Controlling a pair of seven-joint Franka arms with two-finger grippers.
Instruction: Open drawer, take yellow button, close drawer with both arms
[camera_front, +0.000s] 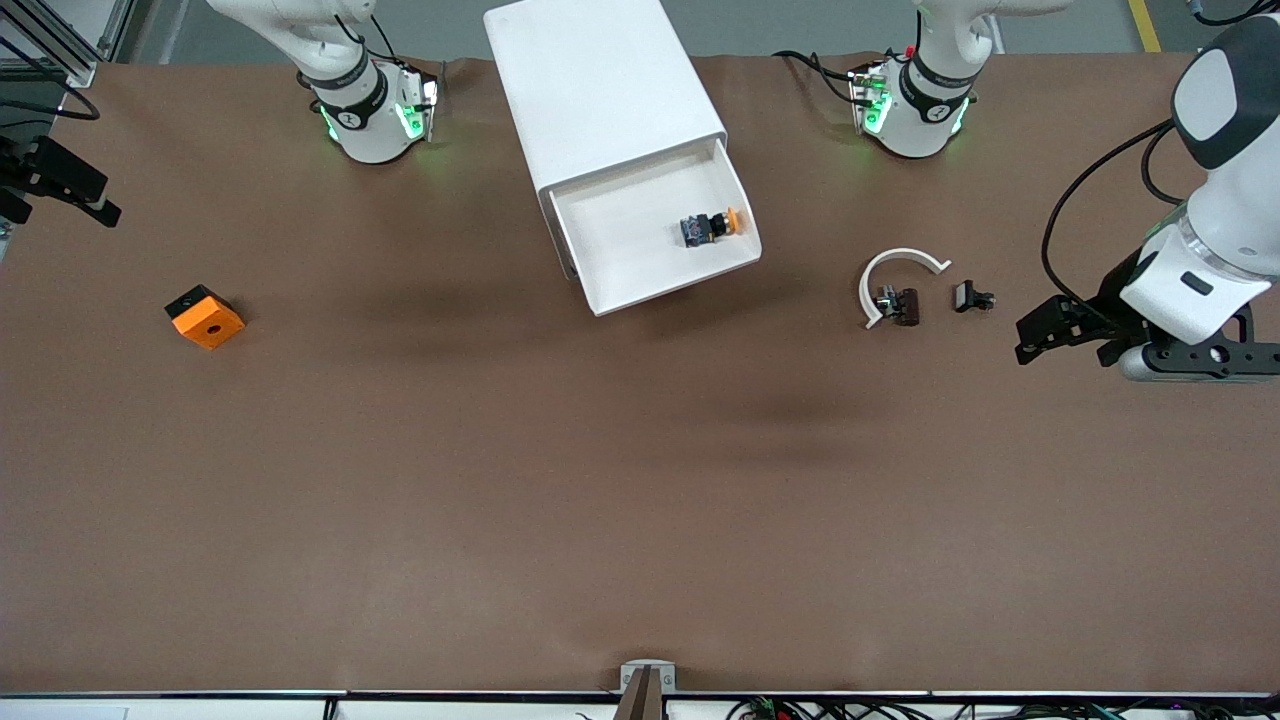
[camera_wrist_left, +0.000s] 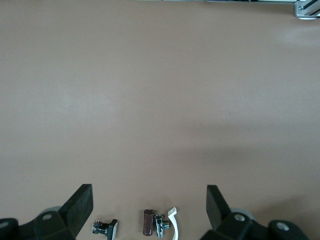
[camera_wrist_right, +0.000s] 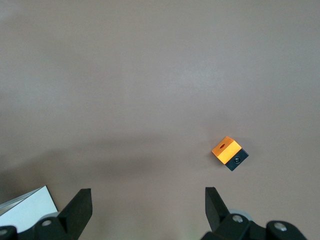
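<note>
Already the shallow white top drawer (camera_front: 655, 240) stands pulled out of the white box-shaped cabinet (camera_front: 600, 85), the tiny orange-capped button (camera_front: 713, 226) lying inside it. Both pincers are wide and empty: the left gripper (camera_wrist_left: 150, 202) near the small black parts (camera_front: 900, 305), the right gripper (camera_wrist_right: 148, 202) near the orange cube (camera_front: 205, 317).

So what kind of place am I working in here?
Likely a robotics lab bench: a brown-covered table, two white robot arm bases bolted along its edge, and staged test items like a white box-shaped cabinet and an orange cube with a round hole.
</note>
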